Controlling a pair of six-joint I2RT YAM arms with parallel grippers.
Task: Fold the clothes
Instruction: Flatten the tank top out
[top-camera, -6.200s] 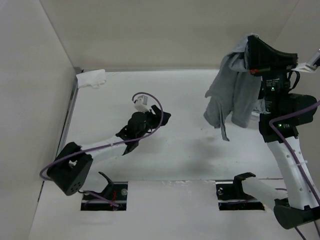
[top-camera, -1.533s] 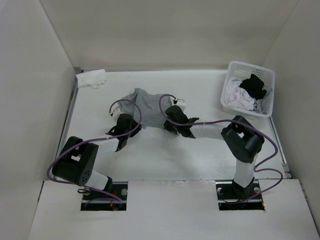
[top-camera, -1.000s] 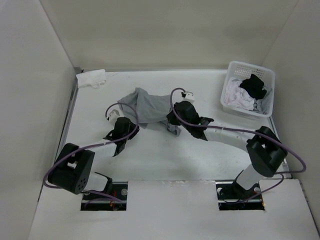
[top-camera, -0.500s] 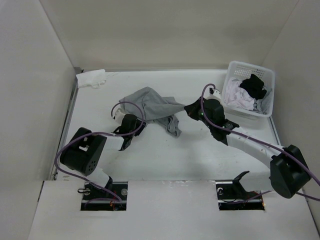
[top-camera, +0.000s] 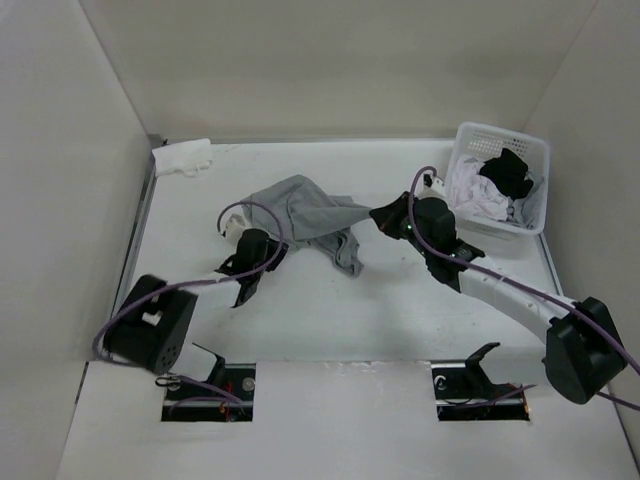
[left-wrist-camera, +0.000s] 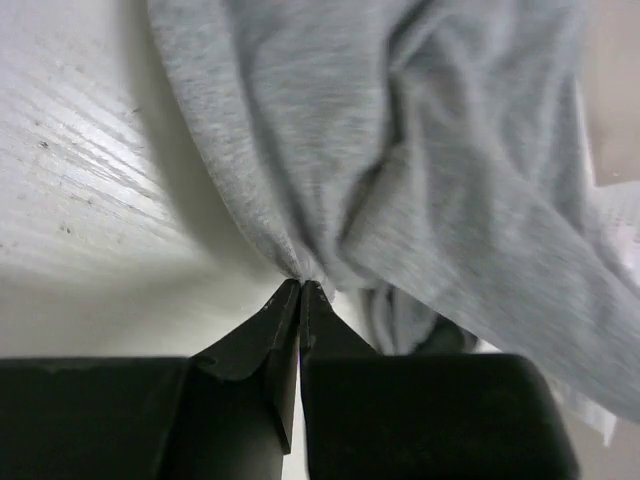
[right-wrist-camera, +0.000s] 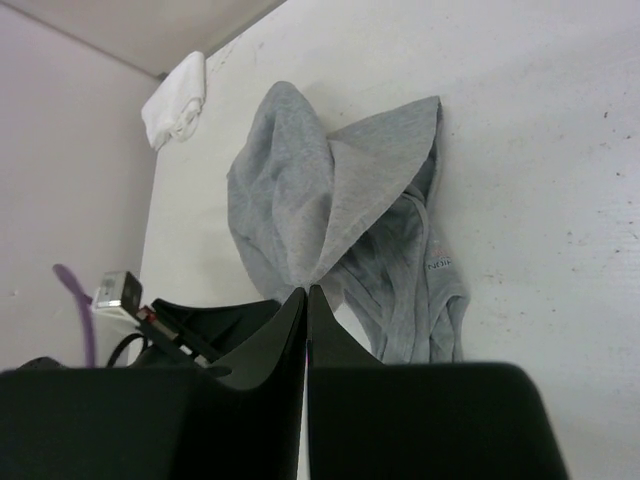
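The clothes in play are a grey sleeveless top (top-camera: 305, 212) lying crumpled on the white table, mid-left. My left gripper (top-camera: 272, 245) is at its near-left edge. In the left wrist view it (left-wrist-camera: 300, 284) is shut, with a bunch of the grey top (left-wrist-camera: 420, 150) pinched at the tips. My right gripper (top-camera: 378, 213) is at the top's right corner. Its jaws (right-wrist-camera: 307, 290) are shut on a fold of the grey top (right-wrist-camera: 300, 200), which is drawn out in a point toward them. A strap end lies loose toward the front (top-camera: 350, 258).
A white lattice basket (top-camera: 500, 130) stands at the back right, holding white clothes (top-camera: 470, 190) and black clothes (top-camera: 508, 172). A white cloth (top-camera: 182, 157) lies in the back left corner. Walls close the table on the left, back and right.
Over the last second my right gripper has pulled the top's corner to the right, stretching it out. My left gripper has gone from open to shut on the near-left edge.
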